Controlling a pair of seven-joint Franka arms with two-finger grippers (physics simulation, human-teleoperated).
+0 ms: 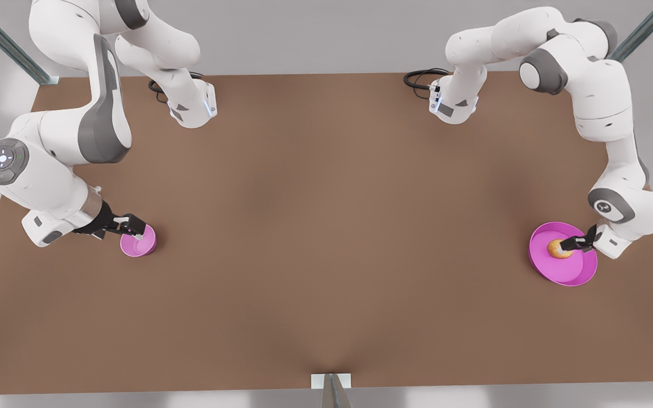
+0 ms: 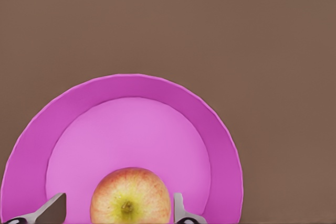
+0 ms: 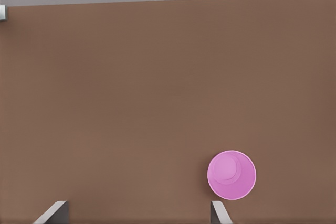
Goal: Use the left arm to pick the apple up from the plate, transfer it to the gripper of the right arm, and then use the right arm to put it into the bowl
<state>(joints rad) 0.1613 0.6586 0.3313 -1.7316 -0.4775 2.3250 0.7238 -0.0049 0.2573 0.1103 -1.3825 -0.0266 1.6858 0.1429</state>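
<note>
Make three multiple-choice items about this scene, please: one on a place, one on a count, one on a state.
1. Where is the apple?
A. In the bowl
B. On the plate
C. On the bare table

2. How many pink dishes are there?
A. One
B. Two
C. Three

3. How is the left tool?
A. Shut, far from the apple
B. Carrying the apple high up
C. Open, one finger on each side of the apple

Key: 1 B, the apple lies on the plate. 2 B, there is the plate and the bowl, where the right tool waits open. 3 C, the left tool shows gaps beside the apple.
</note>
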